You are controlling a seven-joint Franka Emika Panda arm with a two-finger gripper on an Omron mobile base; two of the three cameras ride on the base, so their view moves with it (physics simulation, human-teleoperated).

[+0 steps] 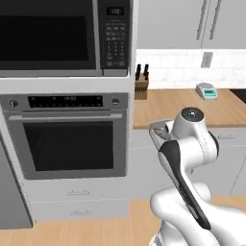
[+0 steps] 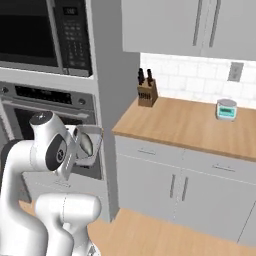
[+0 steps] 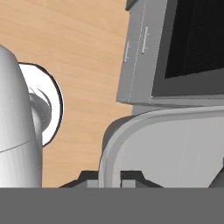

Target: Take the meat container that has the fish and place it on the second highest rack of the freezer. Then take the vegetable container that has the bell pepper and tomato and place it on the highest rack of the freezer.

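Note:
My gripper [image 3: 109, 179] is shut on the near rim of a shallow grey tray [image 3: 175, 144] with a raised rim. No red pieces show in it, so I take it for the meat container. A dark shape lies at the tray's far right in the hand view, too cropped to name. The same tray [image 1: 159, 130] hangs tilted in the air beside the arm's upper joint, in front of the counter's cabinets, and it shows again in the right base view [image 2: 88, 144]. The vegetable container and the freezer's racks are out of view.
A built-in oven [image 1: 72, 144] with a microwave [image 1: 48, 36] above and drawers [image 1: 77, 194] below stands ahead to the left. To the right runs a wooden counter [image 1: 192, 108] with a knife block [image 1: 141, 86] and a small scale [image 1: 206, 90]. A grey panel [image 1: 10, 197] borders the far left.

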